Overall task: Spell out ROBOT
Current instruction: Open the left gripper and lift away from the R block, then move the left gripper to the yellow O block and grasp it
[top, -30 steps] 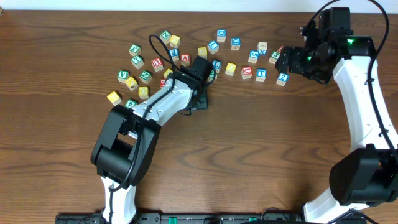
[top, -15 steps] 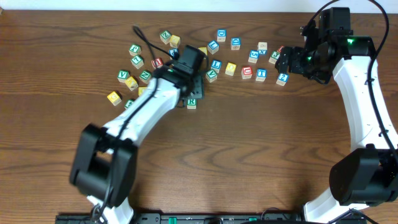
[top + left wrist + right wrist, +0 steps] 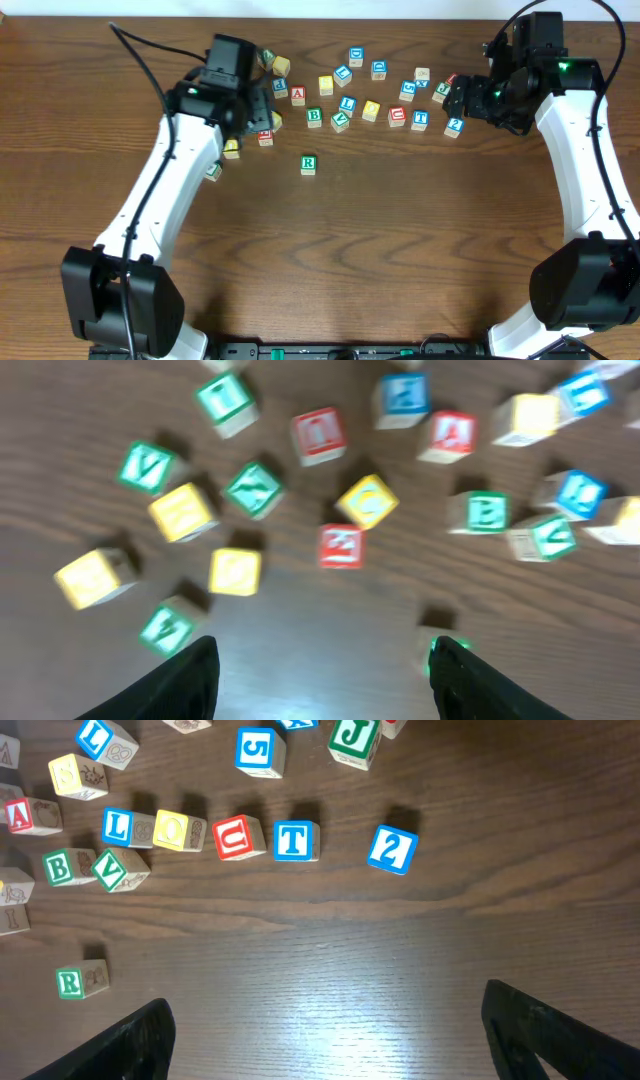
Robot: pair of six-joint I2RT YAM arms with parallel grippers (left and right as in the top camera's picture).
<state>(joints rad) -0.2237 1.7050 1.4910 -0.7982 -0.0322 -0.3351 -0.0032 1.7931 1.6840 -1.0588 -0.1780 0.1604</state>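
Hovering over the worktop, the left pincer and right pincer are being held open, empty. The green R cube is being left lying alone.

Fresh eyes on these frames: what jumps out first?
A lone green R cube sits on bare wood on the robot's side, apart from everything else. Beyond it, a loose scatter of alphabet cubes runs across the far side of the table. The left arm and right arm hang over its two ends, jaws open and empty.
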